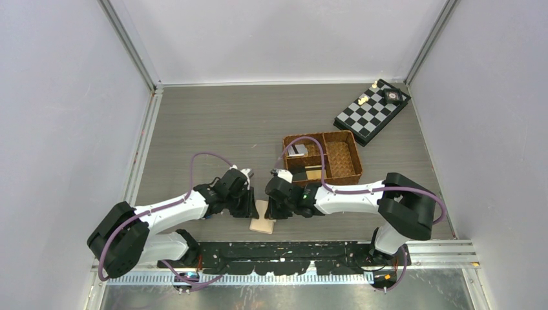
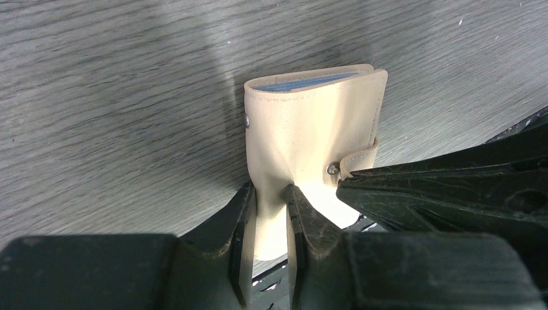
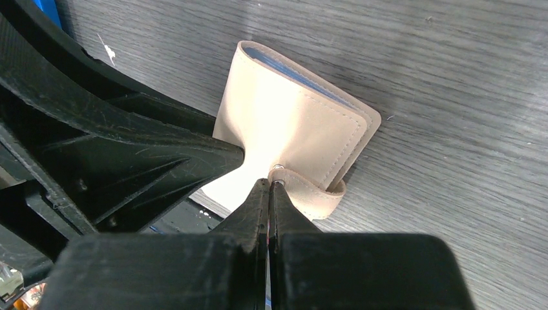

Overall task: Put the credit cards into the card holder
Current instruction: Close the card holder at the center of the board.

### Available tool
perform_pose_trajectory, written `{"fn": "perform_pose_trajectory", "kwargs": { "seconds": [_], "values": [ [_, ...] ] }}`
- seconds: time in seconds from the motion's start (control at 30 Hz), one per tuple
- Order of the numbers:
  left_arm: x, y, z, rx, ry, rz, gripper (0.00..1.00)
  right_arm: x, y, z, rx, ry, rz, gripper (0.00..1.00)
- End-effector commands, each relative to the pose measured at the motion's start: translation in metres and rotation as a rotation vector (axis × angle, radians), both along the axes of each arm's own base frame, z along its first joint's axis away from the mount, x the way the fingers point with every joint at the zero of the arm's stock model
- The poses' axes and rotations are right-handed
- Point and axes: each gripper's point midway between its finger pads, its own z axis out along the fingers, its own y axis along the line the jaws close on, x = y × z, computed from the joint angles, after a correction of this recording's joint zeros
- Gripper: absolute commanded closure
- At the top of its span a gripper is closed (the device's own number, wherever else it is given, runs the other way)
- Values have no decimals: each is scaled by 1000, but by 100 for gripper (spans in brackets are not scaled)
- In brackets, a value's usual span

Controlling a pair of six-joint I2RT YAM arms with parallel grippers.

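Card holder (image 2: pixel 310 123) lies just on the arm-base side of the basket (image 1: pixel 341 133). My left gripper (image 2: pixel 271 216) pinches its left edge; my right gripper (image 3: pixel 269 190) is closed, tips touching the snap tab (image 3: pixel 316 197). Credit cards (image 1: pixel 298 150) sit in the basket's left compartment.

Overhead wide; wrists share card holder (image 2: pixel 310 129).

I work in a robot lab's test cell: blank pale walls (image 1: pixel 64 97) and aluminium posts (image 1: pixel 129 42) box in my grey wood-grain desk (image 1: pixel 226 123) on three sides. My left arm (image 1: pixel 174 210) and right arm (image 1: pixel 349 200) are bolted to a metal rail (image 1: pixel 446 248) at its near edge, purple cables (image 1: pixel 207 155) looping over them. Beyond sit props, a chessboard (image 1: pixel 371 113) and a woven basket (image 1: pixel 342 158).
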Motion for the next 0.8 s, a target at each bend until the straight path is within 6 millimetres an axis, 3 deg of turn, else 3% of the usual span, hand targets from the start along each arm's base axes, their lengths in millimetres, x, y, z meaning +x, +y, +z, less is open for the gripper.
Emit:
{"fn": "perform_pose_trajectory", "kwargs": {
  "seconds": [0.0,0.4,0.77],
  "values": [
    [-11,19,-22,103,26,-2,98,12,15,0,30,-47,-14,99],
    [-11,20,-22,104,24,-1,99,17,-1,-17,-68,-37,-74,99],
    [-11,21,-21,109,22,2,99,10,9,26,77,-70,-10,100]
  ]
}}
